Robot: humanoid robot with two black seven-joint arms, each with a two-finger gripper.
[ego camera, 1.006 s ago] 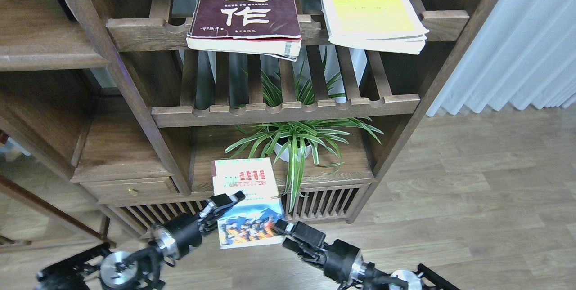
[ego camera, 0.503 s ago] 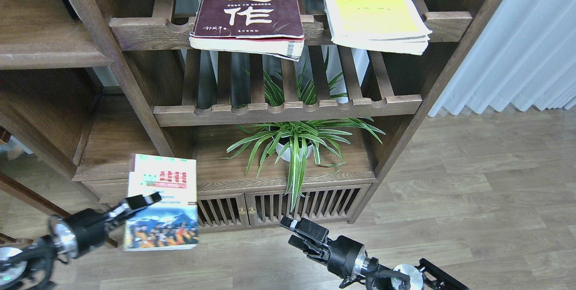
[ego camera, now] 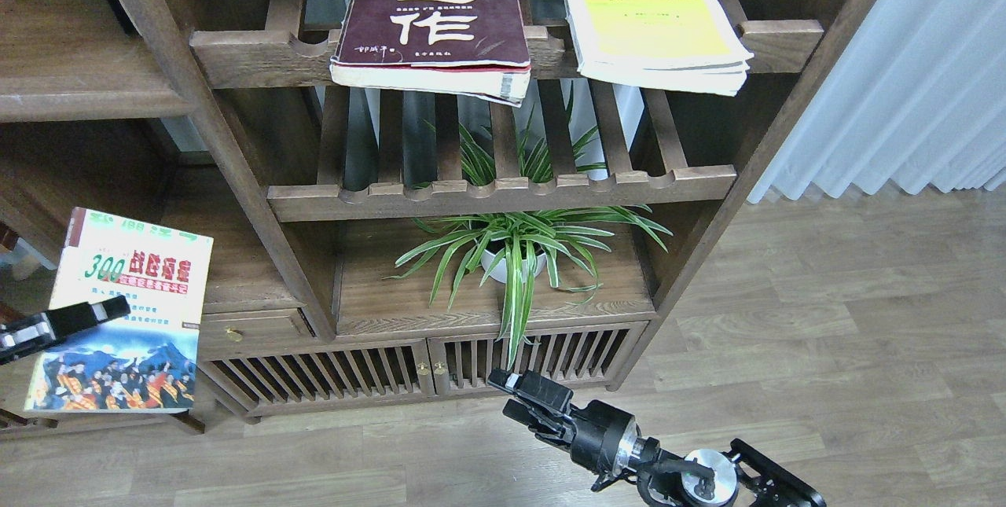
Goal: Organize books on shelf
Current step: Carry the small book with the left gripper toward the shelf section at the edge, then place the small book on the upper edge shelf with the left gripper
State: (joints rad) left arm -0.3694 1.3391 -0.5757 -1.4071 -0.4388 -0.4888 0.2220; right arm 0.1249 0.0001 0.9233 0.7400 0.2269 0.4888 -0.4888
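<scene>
While the left gripper (ego camera: 86, 317) clamps its fingers on the "300" book (ego camera: 122, 314), the right gripper (ego camera: 515, 397) hangs with fingers parted, holding nothing.

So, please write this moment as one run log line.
left gripper: holds "300" book | right gripper: empty | maroon book, yellow-green book: top rack

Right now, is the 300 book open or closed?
Closed. The 300 book shows its whole front cover with no pages spread, and the left gripper is clamped across it, holding it in the air.
</scene>
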